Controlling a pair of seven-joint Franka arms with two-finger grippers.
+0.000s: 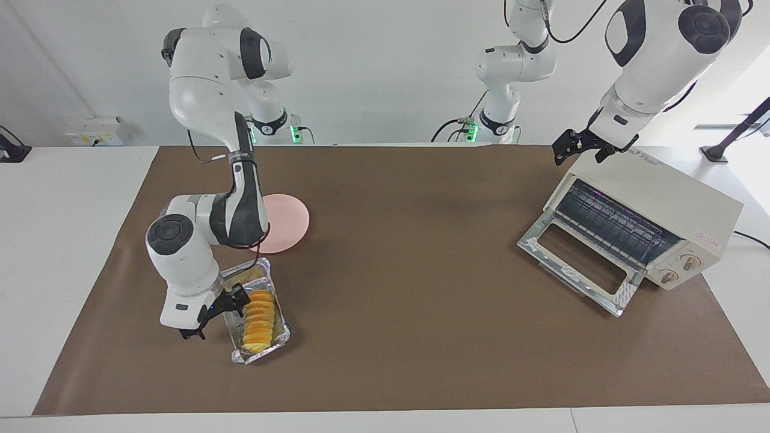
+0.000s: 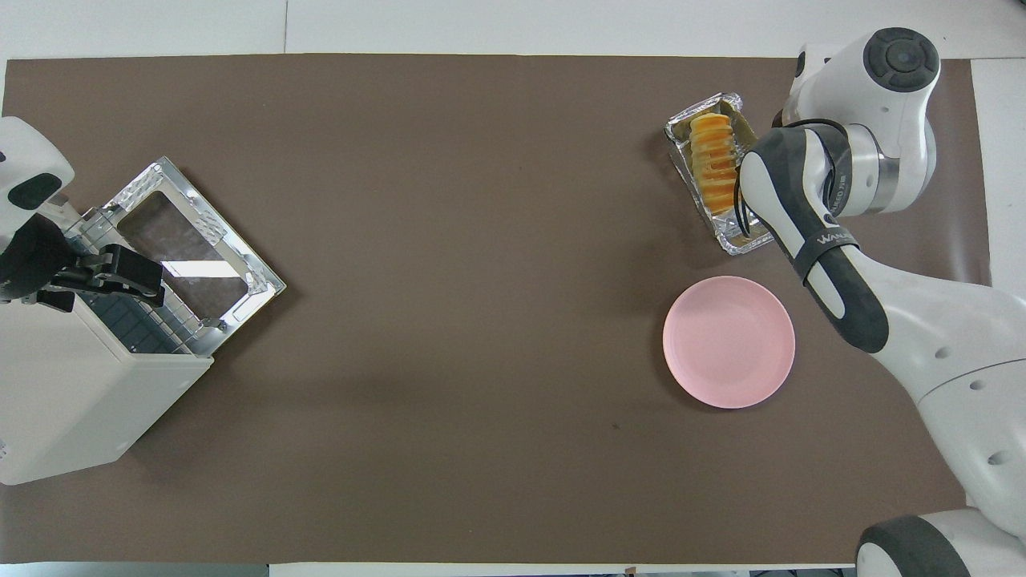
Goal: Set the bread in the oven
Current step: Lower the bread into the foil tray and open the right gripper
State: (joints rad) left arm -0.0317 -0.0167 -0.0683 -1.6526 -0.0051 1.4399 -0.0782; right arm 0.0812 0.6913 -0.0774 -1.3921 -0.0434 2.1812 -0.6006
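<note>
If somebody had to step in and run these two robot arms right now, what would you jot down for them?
Right gripper: low at the foil tray, at the side of the bread; nothing lifted.
Left gripper: open, empty, waiting over the oven's top.
Bread: lies in the foil tray at the right arm's end of the table, farther from the robots than the pink plate.
Oven: at the left arm's end, its glass door dropped fully open, the rack bare.
Done: oven door open.
Left: grip the bread, carry it across, set it on the rack.
</note>
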